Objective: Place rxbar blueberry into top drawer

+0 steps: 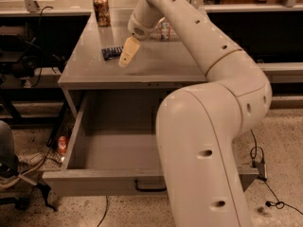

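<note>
The rxbar blueberry (111, 52), a small dark flat bar, lies on the grey cabinet top (161, 63) towards its left side. My gripper (128, 54) hangs low over the top, just to the right of the bar, its cream tip a little above the top and hiding the bar's right end. The top drawer (109, 181) stands pulled out below the cabinet top. Its inside shows nothing in it, and its black bar handle (150, 187) is on the front.
A brown drink can (101, 10) stands at the back left of the top. A clear plastic bottle (164, 30) lies behind my arm. My large arm housing (203, 155) covers the drawer's right part. A red can (62, 144) and cables lie on the floor at left.
</note>
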You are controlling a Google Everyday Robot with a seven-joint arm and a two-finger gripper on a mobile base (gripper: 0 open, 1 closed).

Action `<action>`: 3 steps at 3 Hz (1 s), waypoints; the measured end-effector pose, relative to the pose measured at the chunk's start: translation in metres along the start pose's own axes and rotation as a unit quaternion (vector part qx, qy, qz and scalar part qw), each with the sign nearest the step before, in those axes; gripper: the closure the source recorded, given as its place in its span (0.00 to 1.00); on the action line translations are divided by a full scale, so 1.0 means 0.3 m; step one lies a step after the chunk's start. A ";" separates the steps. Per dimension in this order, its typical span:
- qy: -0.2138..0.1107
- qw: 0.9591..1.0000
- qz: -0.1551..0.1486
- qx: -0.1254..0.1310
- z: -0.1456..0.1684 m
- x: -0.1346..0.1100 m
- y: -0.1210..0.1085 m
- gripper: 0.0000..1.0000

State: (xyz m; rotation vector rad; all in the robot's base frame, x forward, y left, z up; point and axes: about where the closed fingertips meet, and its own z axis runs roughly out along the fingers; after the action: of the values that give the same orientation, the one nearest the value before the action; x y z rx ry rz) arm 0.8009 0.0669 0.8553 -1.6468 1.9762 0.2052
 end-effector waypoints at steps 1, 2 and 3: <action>-0.017 1.000 -0.022 -0.011 0.048 -0.055 -0.004 0.00; -0.034 0.999 -0.025 -0.020 0.076 -0.080 -0.014 0.00; -0.041 0.999 -0.019 -0.030 0.105 -0.085 -0.016 0.00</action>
State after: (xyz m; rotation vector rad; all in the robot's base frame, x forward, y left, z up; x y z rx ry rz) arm 0.8178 0.1018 0.8430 -1.6850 1.8922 0.3143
